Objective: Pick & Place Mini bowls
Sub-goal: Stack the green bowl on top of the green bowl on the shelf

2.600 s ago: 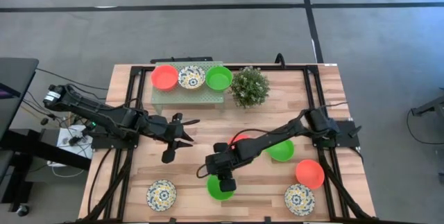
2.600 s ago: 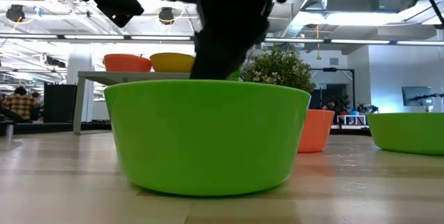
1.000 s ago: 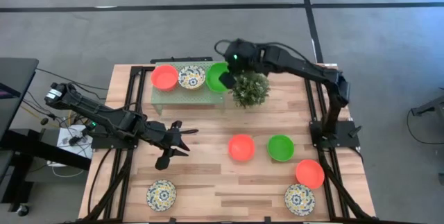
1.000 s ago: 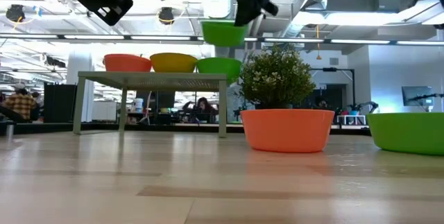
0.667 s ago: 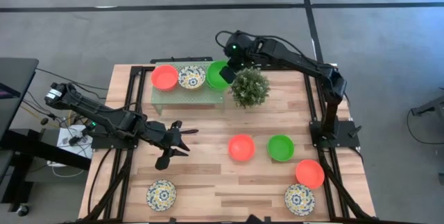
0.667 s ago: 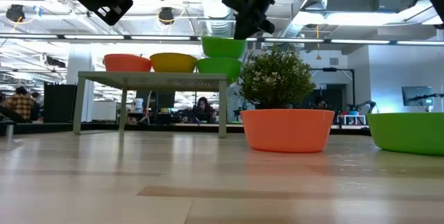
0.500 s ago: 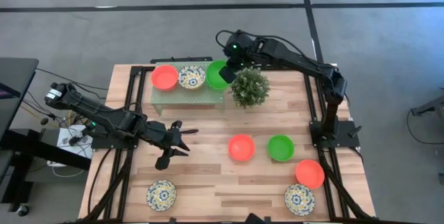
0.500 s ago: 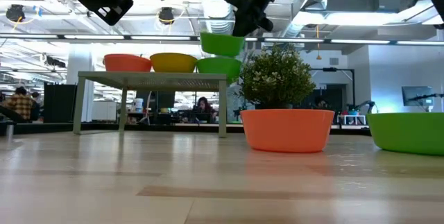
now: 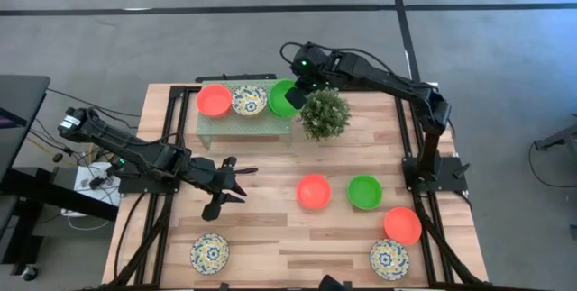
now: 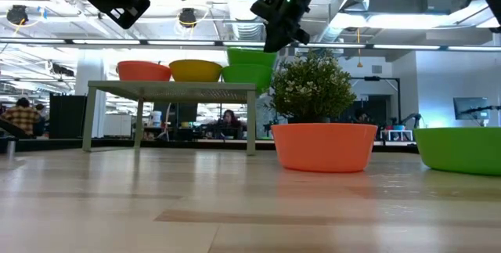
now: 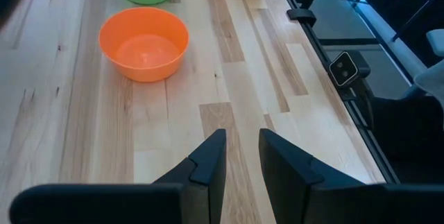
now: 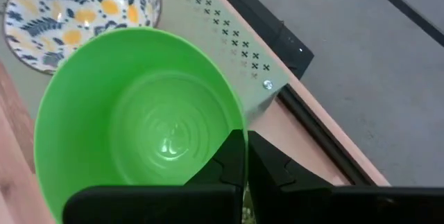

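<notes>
My right gripper (image 9: 296, 95) is over the far green shelf (image 9: 261, 122), shut on a green mini bowl (image 9: 281, 99). That bowl sits low over a second green bowl (image 10: 246, 75) on the shelf; whether they touch I cannot tell. A red-orange bowl (image 9: 215, 100) and a patterned bowl (image 9: 249, 100) stand on the shelf beside them. On the table lie a red-orange bowl (image 9: 314, 191), a green bowl (image 9: 365, 191), another red-orange bowl (image 9: 402, 225) and two patterned bowls (image 9: 209, 253) (image 9: 389, 257). My left gripper (image 9: 232, 187) hovers open at the table's left. My right gripper pinches the green bowl's rim (image 12: 239, 128) on the side toward the table's right, one finger inside the bowl and one outside. The fingers (image 12: 232, 158) come slanting down from above. The bowl stays upright and about level, over the green bowl on the shelf.
A small bushy plant (image 9: 325, 113) stands just right of the shelf, close under my right arm. Black frame rails (image 9: 407, 138) run along the table's left and right sides. Bare wood lies between the shelf and the bowls near the front.
My right gripper has come up with the green bowl, from near the table's front to just over the green bowl standing on the shelf. The bowl has stayed upright. My left arm has shifted slightly toward the table's front.
</notes>
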